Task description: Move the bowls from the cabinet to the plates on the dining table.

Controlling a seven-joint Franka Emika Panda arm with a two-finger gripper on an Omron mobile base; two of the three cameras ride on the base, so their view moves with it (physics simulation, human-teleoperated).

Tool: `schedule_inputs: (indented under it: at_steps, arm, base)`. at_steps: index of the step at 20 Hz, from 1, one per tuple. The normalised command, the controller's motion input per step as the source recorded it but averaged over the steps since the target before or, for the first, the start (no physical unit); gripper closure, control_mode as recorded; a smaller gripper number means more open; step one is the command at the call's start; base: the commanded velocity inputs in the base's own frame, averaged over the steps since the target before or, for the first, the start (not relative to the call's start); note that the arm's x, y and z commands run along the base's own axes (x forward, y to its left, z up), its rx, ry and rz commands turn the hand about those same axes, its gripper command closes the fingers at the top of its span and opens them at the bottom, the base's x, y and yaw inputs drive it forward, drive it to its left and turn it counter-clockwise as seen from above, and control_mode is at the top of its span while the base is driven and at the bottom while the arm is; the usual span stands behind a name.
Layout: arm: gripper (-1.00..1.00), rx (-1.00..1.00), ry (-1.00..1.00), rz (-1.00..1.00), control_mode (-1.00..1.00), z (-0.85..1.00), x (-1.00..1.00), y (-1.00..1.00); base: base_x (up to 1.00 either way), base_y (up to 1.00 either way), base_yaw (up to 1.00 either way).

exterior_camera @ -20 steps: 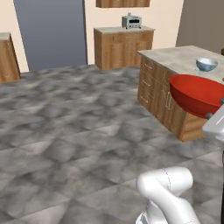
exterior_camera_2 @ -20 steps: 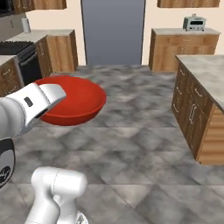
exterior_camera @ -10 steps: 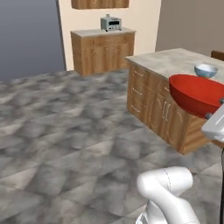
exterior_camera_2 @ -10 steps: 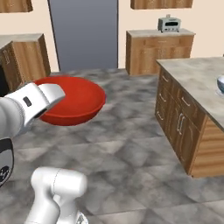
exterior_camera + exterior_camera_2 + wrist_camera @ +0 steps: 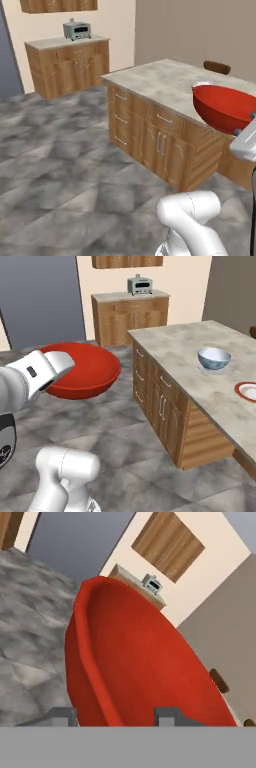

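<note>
1. The end effector [image 5: 115, 716] is grasping the red bowl [image 5: 82, 372] by its rim – in the hand view 1 finger tip is sitting outside the wall and the other inside it.
2. The red bowl is hanging in the air above the grey stone-patterned floor [image 5: 55, 165], beside the near end of the worktop [image 5: 200, 368] and not touching it.
3. In the left base view the red bowl [image 5: 225, 107] is showing in front of the worktop's [image 5: 160, 82] far side, with its opening turned upward.
4. The white patterned bowl [image 5: 214, 358] is standing upright on the worktop.
5. The red plate [image 5: 247, 391] is lying flat on the worktop – near the white patterned bowl, apart from it, cut by the picture's right edge.
6. A small silver toaster oven [image 5: 139, 284] is sitting on a separate wooden counter [image 5: 131, 313] against the cream wall, under a wooden wall cabinet [image 5: 127, 261].
7. A dark brown chair back [image 5: 216, 66] is rising behind the worktop's far edge.
8. No brand, label or writing is showing clearly enough to read.
</note>
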Motion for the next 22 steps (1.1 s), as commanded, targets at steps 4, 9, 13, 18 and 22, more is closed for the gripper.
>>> schedule_inputs:
  at_steps: [4,9,13,18,22]
  arm:
    - [1.0,0.0,0.0,0.0,1.0,0.0,0.0,0.0]
    - [1.0,0.0,0.0,0.0,1.0,0.0,0.0,0.0]
    - [1.0,0.0,0.0,0.0,1.0,0.0,0.0,0.0]
    - [1.0,0.0,0.0,0.0,1.0,0.0,0.0,0.0]
    - [1.0,0.0,0.0,0.0,1.0,0.0,0.0,0.0]
  base:
    - [1.0,-0.45,-0.44]
    - [0.94,0.03,-0.38]
    - [0.86,0.5,-0.28]
    - [0.71,0.15,-0.42]
    - [0.51,-0.01,-0.53]
